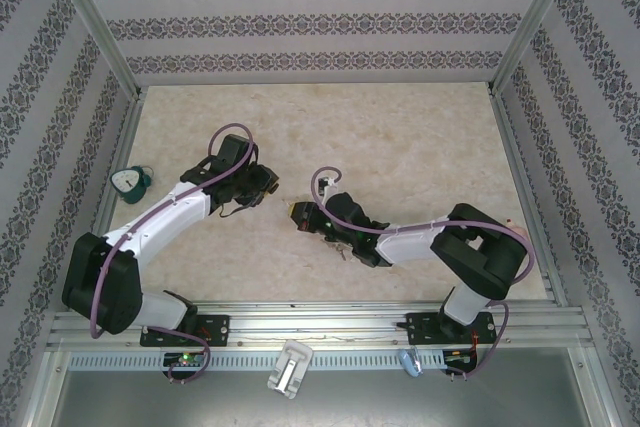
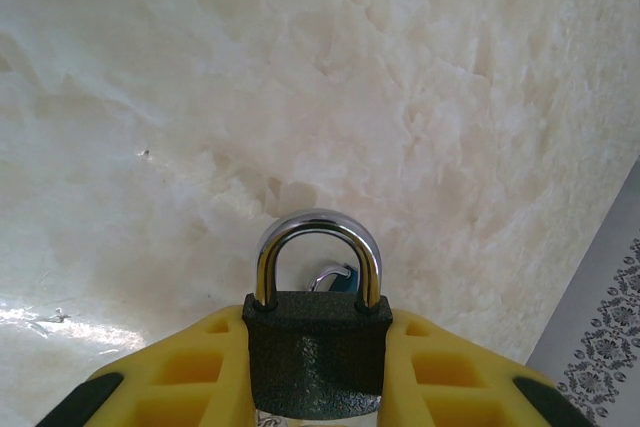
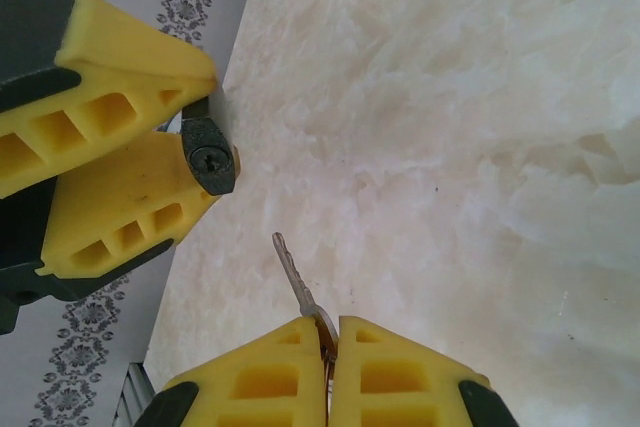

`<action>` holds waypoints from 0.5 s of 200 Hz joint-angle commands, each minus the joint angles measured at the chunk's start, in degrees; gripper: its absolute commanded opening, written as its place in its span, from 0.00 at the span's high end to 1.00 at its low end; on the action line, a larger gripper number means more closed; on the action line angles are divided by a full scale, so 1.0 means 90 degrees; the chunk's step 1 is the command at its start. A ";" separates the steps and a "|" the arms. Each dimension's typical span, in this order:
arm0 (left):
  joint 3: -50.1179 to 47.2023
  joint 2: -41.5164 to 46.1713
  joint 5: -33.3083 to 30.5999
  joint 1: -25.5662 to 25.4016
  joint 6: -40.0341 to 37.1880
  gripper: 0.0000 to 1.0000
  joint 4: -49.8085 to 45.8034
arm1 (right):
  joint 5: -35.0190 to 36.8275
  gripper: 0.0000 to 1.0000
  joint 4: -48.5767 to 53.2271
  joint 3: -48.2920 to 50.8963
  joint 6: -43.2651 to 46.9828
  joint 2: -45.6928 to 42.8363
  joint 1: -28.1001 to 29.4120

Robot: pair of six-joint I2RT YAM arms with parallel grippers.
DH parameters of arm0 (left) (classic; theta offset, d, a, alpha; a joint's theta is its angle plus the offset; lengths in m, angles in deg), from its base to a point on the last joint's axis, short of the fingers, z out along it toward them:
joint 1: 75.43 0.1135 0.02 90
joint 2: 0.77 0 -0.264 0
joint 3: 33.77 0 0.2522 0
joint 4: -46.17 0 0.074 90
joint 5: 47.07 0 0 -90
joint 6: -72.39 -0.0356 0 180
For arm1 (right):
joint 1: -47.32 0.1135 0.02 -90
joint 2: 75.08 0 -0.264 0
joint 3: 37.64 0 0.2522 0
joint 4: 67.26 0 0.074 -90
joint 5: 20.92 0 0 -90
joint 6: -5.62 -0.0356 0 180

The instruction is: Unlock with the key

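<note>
A dark grey padlock [image 2: 316, 352] with a shiny steel shackle is clamped by its body between the yellow fingers of my left gripper [image 2: 316, 372], shackle pointing away from the wrist. In the right wrist view its underside [image 3: 209, 161] shows the keyhole, facing my right gripper. A silver key [image 3: 296, 285] is pinched by its head in my right gripper [image 3: 328, 342]. Its blade points up and left toward the keyhole, the tip a short gap away from the padlock. Seen from above, the left gripper [image 1: 268, 183] and right gripper [image 1: 296, 213] face each other near the table's middle.
A teal and white object [image 1: 130, 182] lies at the table's left edge. Patterned walls [image 1: 300, 17] enclose the marble table [image 1: 400, 137] on three sides. A metal rail [image 1: 320, 322] runs along the near edge, behind the arm bases.
</note>
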 commanded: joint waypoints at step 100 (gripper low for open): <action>0.0244 -0.0221 0.0203 0.0080 -0.0252 0.78 -0.0128 | 0.0191 1.00 -0.0336 -0.0427 -0.0001 0.0302 0.0115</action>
